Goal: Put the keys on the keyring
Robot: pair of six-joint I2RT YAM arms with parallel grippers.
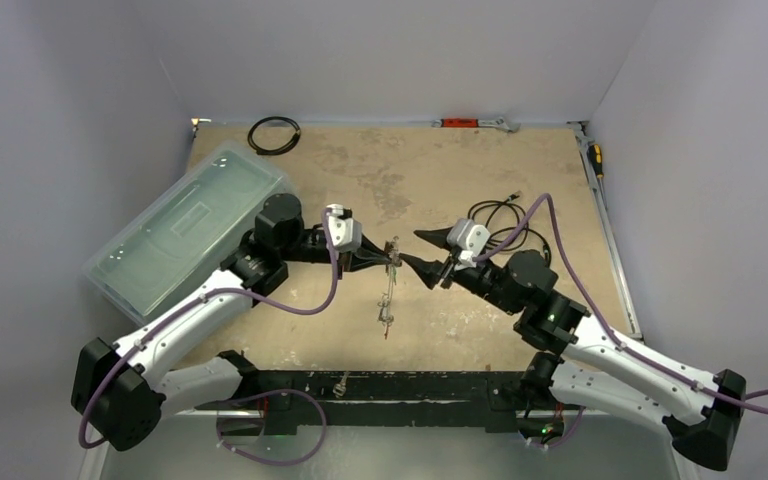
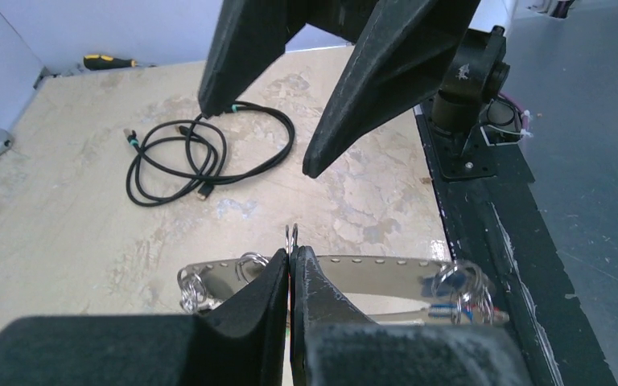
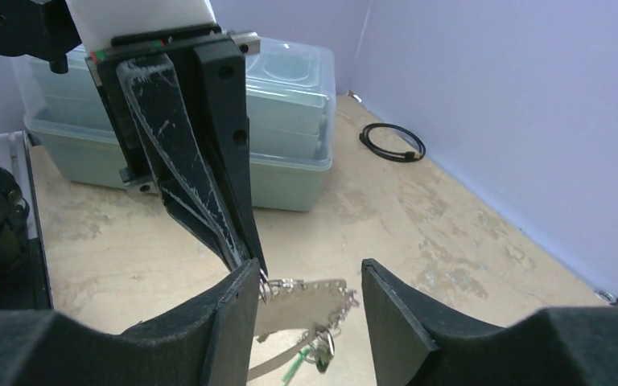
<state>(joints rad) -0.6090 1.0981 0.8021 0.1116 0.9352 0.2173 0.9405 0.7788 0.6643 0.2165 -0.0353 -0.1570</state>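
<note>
Nearest, below the keyring: black base rail along the worktop edge.

Keyring: silvery perforated band, hung over mid-worktop between the two hands, lower end towards the rail. Judged lifted to leave it free for threading.

Keys: bunched on small rings at the keyring's lower end, with red and blue tags showing. More bare rings at its upper end.

Left hand: fingers pressed together on a small wire loop at the keyring's upper edge, likely steadying it.

Right hand: fingers apart, either side of the keyring's upper end, touching nothing visible. Apparently lined up to take hold.

Beyond the keyring: loose black cable; pale lidded bin to its left.

Farthest: coiled cable and wrench by the back wall.
</note>
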